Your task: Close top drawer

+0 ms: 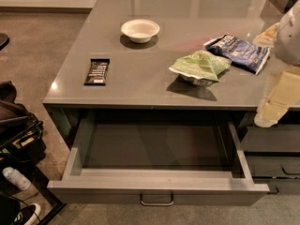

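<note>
I am watching the cream-coloured pincer (273, 102) hanging at the right edge of the view, its tip pointing down just past the front lip of the smooth grey countertop (140, 86). I cannot tell whether it is wide or narrow. The wide dark grey top drawer (154, 184) is standing far out, below and to the left of the pincer, with its near right corner closest to it. Its small rectangular metal loop handle (156, 201) is sitting lower and well to the left, at the middle of the flat front.

I am judging that the closing push is not yet begun. To do it well, I am planning to bring the pincer down and around the front, meet the face close to the handle, and press straight inward. An off-centre push at the corner would likely skew the drawer on its runners.
</note>
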`<state>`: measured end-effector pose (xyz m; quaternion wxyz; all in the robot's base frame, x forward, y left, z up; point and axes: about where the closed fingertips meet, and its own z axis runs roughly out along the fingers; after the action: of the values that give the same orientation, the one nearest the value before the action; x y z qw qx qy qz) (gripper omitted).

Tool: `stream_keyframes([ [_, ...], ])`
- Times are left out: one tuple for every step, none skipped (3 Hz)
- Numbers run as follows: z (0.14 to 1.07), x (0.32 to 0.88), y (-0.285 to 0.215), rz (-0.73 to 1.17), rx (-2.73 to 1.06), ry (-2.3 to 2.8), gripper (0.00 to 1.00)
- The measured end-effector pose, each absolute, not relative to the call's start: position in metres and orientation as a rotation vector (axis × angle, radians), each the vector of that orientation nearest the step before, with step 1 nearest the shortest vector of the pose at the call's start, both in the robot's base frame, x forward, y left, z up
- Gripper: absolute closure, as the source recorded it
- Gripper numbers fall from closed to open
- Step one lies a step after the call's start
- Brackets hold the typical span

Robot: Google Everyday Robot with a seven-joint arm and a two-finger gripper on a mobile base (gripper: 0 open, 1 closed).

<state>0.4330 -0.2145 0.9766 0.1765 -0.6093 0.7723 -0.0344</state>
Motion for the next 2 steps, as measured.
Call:
stream_keyframes([
  [0.960, 0.409, -0.209, -0.038, -1.673, 2.124, 0.00],
  [0.904, 0.384, -0.213, 0.107, -1.520, 2.120, 0.00],
])
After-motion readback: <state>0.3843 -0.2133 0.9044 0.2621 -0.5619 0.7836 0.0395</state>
